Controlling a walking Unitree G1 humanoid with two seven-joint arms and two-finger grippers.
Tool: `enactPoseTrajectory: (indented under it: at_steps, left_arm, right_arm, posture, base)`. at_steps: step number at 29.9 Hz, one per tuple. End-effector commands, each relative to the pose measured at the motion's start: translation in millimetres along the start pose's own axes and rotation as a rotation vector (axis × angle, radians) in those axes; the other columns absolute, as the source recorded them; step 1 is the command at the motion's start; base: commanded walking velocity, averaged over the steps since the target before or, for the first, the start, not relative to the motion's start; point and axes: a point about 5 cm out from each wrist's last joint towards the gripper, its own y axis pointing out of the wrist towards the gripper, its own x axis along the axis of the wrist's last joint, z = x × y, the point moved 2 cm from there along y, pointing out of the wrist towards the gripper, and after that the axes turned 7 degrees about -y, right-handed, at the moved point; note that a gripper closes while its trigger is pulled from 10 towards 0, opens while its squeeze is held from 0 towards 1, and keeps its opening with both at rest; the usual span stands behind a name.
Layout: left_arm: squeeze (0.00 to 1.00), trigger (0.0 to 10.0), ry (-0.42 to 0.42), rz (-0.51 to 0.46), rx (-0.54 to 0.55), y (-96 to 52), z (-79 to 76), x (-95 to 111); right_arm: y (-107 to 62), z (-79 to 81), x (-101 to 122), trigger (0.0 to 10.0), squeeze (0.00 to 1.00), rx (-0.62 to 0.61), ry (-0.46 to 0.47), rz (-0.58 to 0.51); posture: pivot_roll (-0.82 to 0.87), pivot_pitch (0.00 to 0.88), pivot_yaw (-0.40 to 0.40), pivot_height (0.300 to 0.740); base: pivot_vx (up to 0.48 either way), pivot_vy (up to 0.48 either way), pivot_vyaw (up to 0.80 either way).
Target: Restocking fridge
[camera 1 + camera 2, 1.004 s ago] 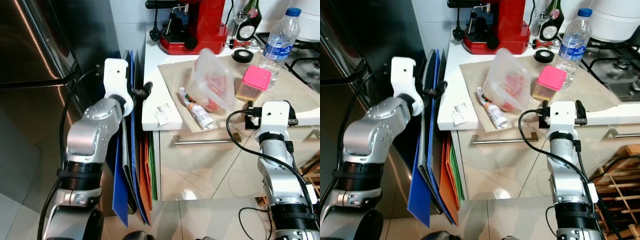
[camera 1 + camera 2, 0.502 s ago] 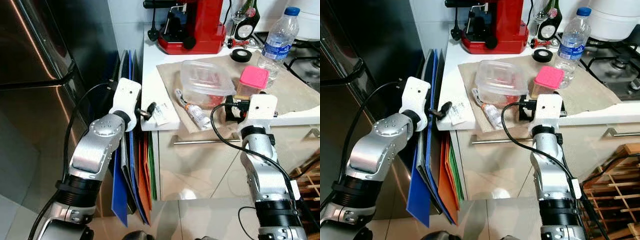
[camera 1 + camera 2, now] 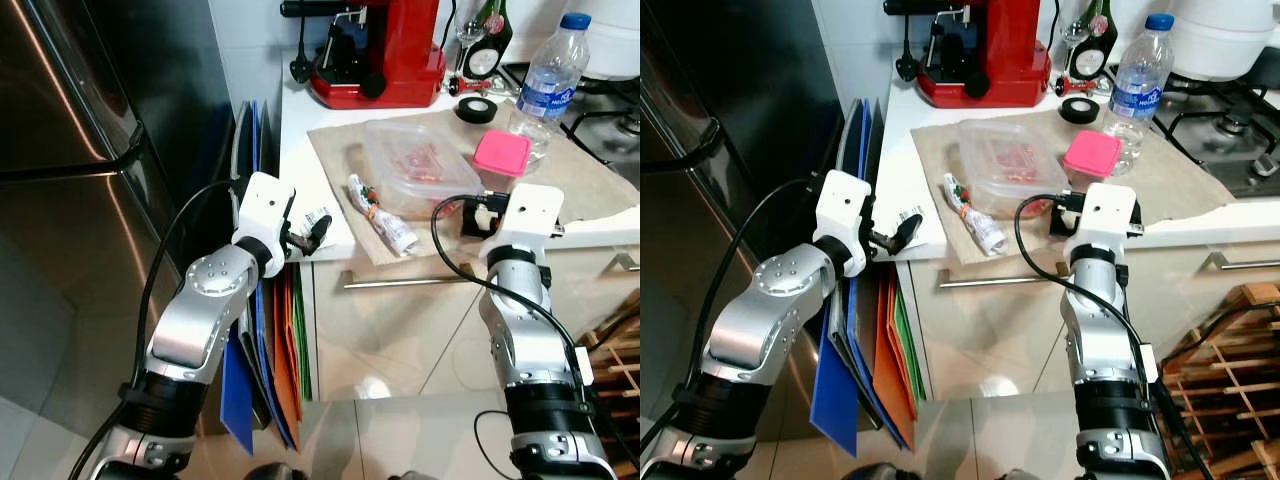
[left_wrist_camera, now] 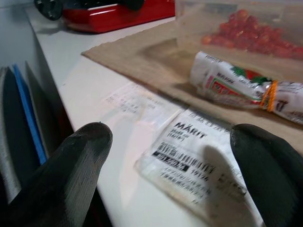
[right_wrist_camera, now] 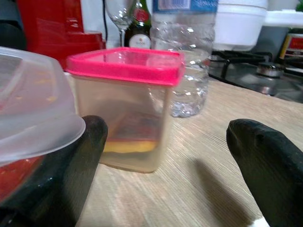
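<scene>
While a clear lidded tub (image 3: 420, 168) of red food sits flat on a tan mat (image 3: 570, 175) on the white surface (image 3: 300, 150), a small container with a pink lid (image 5: 124, 106) stands just beside it, on the side nearer a water bottle (image 3: 545, 80). Lying on the mat's near corner, close to the tub, is a wrapped food packet (image 4: 246, 92) bound with an orange band. Beside the packet, on the bare surface near its front edge, lies a white printed label (image 4: 199, 161). The right gripper (image 5: 165, 156) is low over the mat at the front edge of the surface, its jaws spread wide, with the pink-lidded container ahead of them; one black finger (image 5: 71, 161) sits under the overhanging rim of the tub. The left gripper (image 3: 308, 232) is at the surface's front corner, its jaws also spread and holding nothing, aimed at the label. Further back stand a red coffee machine (image 3: 385, 50), a roll of black tape (image 3: 477, 109), a dark bottle (image 3: 485, 35) and a wine glass (image 5: 118, 14), with a gas hob (image 3: 1235, 130) beyond the mat. Coloured folders (image 3: 265, 400) stand upright in the gap between the cabinet and a dark steel fridge (image 3: 70, 180), whose door is closed.
</scene>
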Motion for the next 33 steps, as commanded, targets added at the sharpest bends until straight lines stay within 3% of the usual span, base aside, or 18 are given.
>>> enactPoseTrajectory:
  at_steps: [1,18,24,33]
  left_arm:
    - [0.0,10.0,0.005,-0.01,-0.008,0.4,0.3,1]
    - [0.0,10.0,0.003,-0.02,0.028,1.5,4.2,2]
    - [0.0,10.0,-0.174,-0.033,0.055,4.7,3.1,11]
    - [0.0,10.0,-0.201,-0.07,0.048,12.1,0.8,26]
  right_arm:
    - [4.3,-0.1,2,10.0,0.0,-0.013,0.003,-0.01]
    - [26.9,-2.6,5,10.0,0.0,-0.047,-0.026,-0.032]
    - [11.1,17.0,29,10.0,0.0,0.073,0.035,-0.175]
    - [-5.1,40.9,32,10.0,0.0,0.177,0.097,-0.196]
  posture:
    - [-0.01,0.0,0.067,0.74]
    - [0.0,0.0,0.057,0.74]
    - [0.0,0.0,0.053,0.74]
    - [-0.02,0.0,0.05,0.74]
  base:
    - [0.0,0.0,0.0]
    - [0.0,0.0,0.0]
    - [0.0,0.0,0.0]
    - [0.0,0.0,0.0]
